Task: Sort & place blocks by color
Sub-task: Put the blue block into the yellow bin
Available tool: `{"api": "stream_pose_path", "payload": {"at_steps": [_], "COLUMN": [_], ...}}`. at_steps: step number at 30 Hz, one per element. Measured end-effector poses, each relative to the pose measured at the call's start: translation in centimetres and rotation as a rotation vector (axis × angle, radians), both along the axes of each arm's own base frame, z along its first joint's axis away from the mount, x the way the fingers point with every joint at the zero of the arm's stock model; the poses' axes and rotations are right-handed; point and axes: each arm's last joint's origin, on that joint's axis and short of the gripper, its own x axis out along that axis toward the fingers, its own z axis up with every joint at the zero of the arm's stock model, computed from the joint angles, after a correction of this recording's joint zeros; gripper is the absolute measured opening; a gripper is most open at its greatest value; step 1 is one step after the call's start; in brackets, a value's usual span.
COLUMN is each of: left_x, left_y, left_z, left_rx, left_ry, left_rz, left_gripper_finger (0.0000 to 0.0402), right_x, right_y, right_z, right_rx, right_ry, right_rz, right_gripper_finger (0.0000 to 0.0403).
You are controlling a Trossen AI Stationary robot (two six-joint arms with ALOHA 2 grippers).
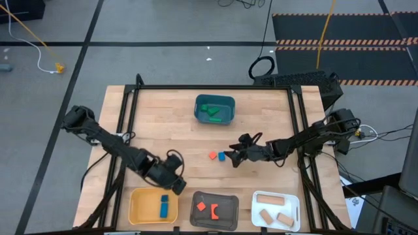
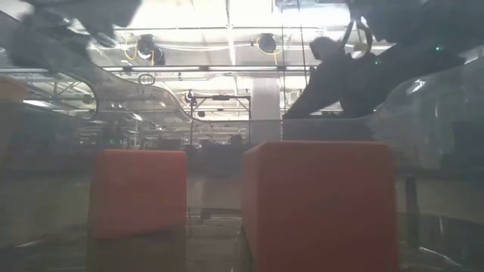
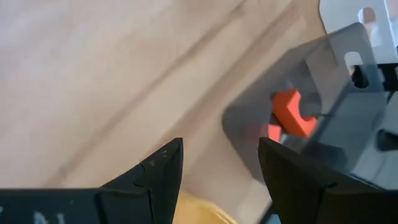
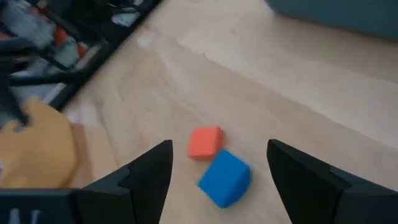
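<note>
My left claw (image 1: pixel 175 187) hangs apart and empty at 7 o'clock on the table (image 1: pixel 163 111), between the yellow tray (image 1: pixel 138 199) and the grey tray (image 1: pixel 225 198), likely just free of a drop. My right claw (image 1: pixel 234 158) is spread wide just beside the loose blue block (image 1: pixel 221 156) and red block (image 1: pixel 213 155) near the middle, which nearly touch. I judge blue comes next. The low view shows only red blocks (image 2: pixel 318 204) close up

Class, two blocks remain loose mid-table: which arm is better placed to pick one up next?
Right. The right gripper is open beside the blue block and red block; the left gripper is over by the yellow tray.
</note>
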Motion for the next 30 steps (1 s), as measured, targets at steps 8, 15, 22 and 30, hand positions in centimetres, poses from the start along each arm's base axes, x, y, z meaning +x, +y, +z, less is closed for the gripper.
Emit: {"api": "stream_pose_path", "payload": {"at_steps": [8,15,22,30], "left_x": [1.8,2.3,2.4,2.3], "left_y": [3.6,5.0,5.2,5.1], "left_z": [0.0,0.0,0.0,0.0], "left_rx": [0.110,0.136,0.157,0.161], "left_ry": [-0.010,-0.013,-0.017,-0.018], "left_rz": [-0.165,-0.218,-0.247,-0.282], "left_gripper_finger": [0.0209,0.0209,0.0209,0.0209], "right_x": [0.6,3.2,4.8,5.0], "right_y": [0.8,2.2,2.9,2.9], "right_z": [-1.1,-1.8,-2.4,-2.4], "right_rx": [0.057,0.043,-0.016,-0.081], "right_ry": [-0.018,0.032,0.214,0.227], "right_rz": [-0.055,-0.042,-0.045,-0.099], "right_gripper_finger": [0.0253,0.0253,0.0253,0.0253]}}
